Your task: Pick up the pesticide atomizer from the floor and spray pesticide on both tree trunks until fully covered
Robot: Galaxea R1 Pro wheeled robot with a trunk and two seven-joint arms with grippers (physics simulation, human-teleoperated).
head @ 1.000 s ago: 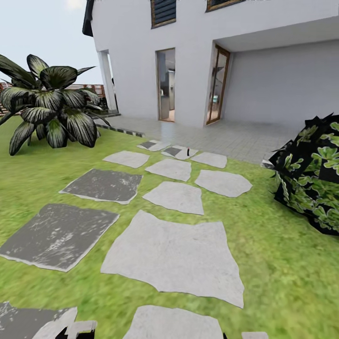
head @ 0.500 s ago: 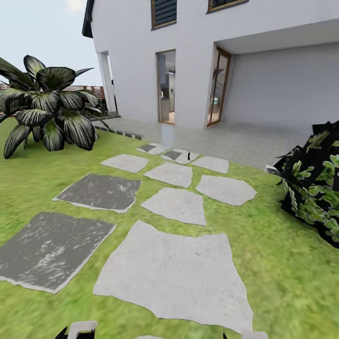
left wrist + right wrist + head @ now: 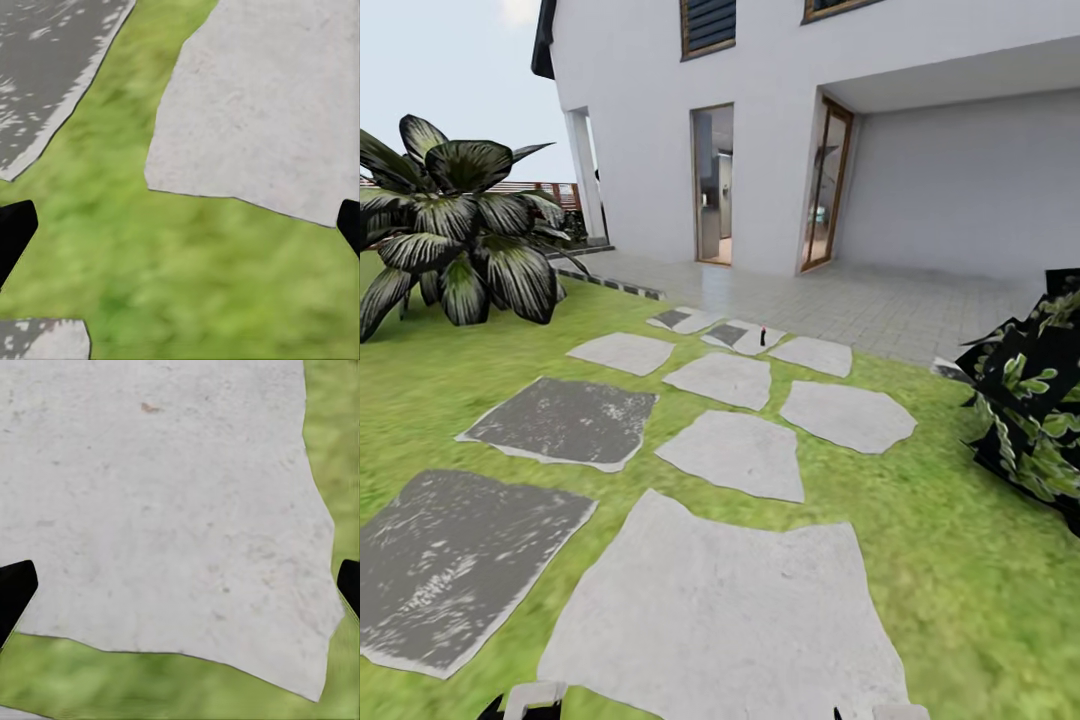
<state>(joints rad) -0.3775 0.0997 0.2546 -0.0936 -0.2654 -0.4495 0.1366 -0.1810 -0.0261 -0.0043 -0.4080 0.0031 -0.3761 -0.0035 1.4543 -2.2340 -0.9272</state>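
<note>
Green lawn [image 3: 960,590] spreads before a white two-storey house [image 3: 780,120], crossed by a path of flat stepping stones [image 3: 730,455] that runs toward a pale tiled patio [image 3: 860,300]; some slabs are light grey, others dark grey [image 3: 565,420]. Far along that path, on one of the last stones just before the patio, stands the pesticide atomizer [image 3: 762,336], a tiny dark upright shape with a red top, well apart from the robot. A broad-leaved dark plant [image 3: 455,235] sits at the left of the head view, with a slatted wooden fence [image 3: 540,190] behind it; a dark leafy bush [image 3: 1035,415] sits at the right. The left claw [image 3: 180,225] hangs open and empty over grass beside a light slab edge, its black fingertips [image 3: 13,229] at the sides of its wrist view; the right claw [image 3: 180,592] is likewise spread wide, empty, above the large light stone [image 3: 157,510].
</note>
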